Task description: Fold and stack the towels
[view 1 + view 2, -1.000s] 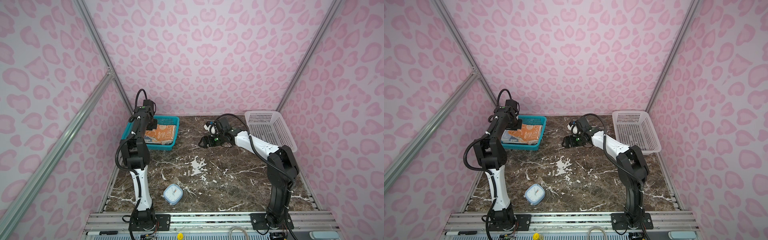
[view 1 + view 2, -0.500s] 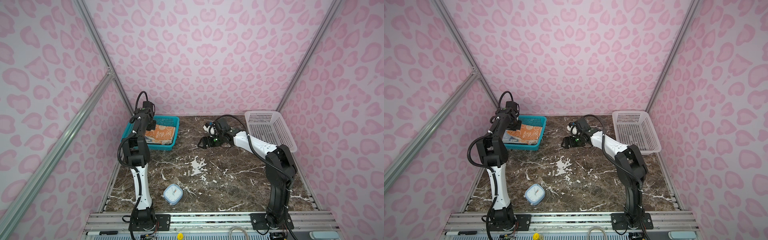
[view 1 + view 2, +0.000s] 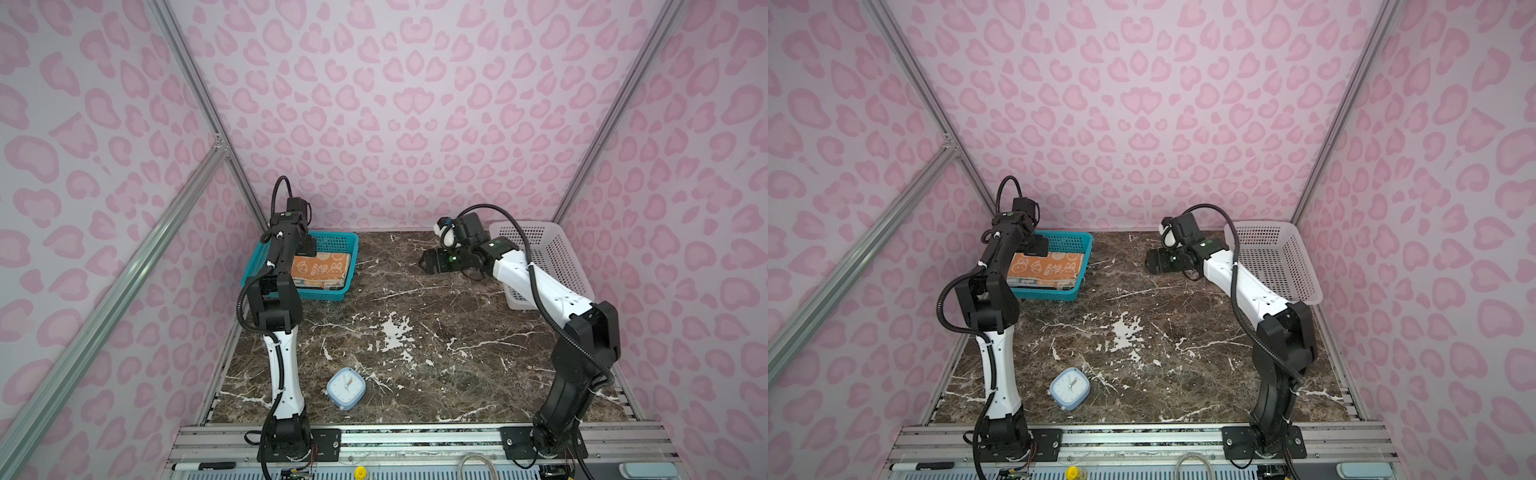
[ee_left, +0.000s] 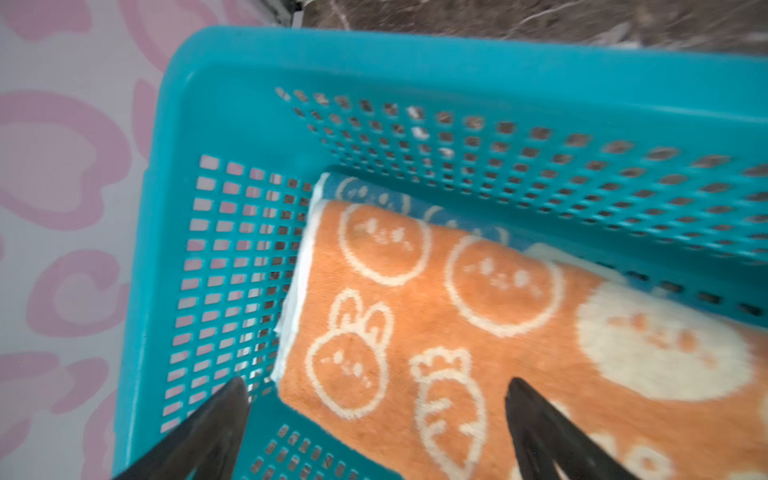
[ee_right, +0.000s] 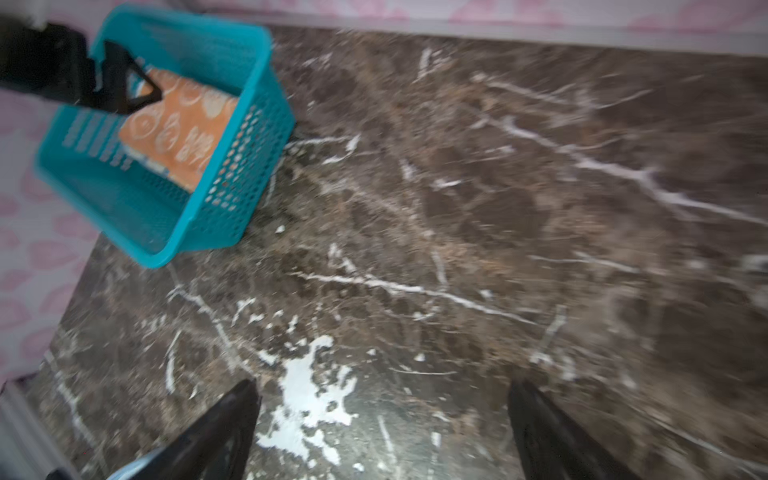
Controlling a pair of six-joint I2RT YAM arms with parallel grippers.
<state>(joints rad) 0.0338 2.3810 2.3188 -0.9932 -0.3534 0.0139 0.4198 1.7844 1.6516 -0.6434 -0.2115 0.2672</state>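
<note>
Blue towel (image 4: 419,210): we see only an edge under the orange towel (image 4: 415,316)
Table (image 5: 457,208): we find it blurred in the right wrist view
White basket (image 3: 557,257): right arm (image 3: 540,286) hides part of its left side

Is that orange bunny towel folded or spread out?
Folded: the orange towel lies as a neat rectangle inside the teal basket, doubled edge showing, atop a blue towel.

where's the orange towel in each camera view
Both top views: the orange towel lies at the marble table's far left.
Left wrist: towel close up, just beyond the open left gripper.
Right wrist: towel small and distant across the table.
Shared landmark: the teal basket holding it, in all four.
</note>
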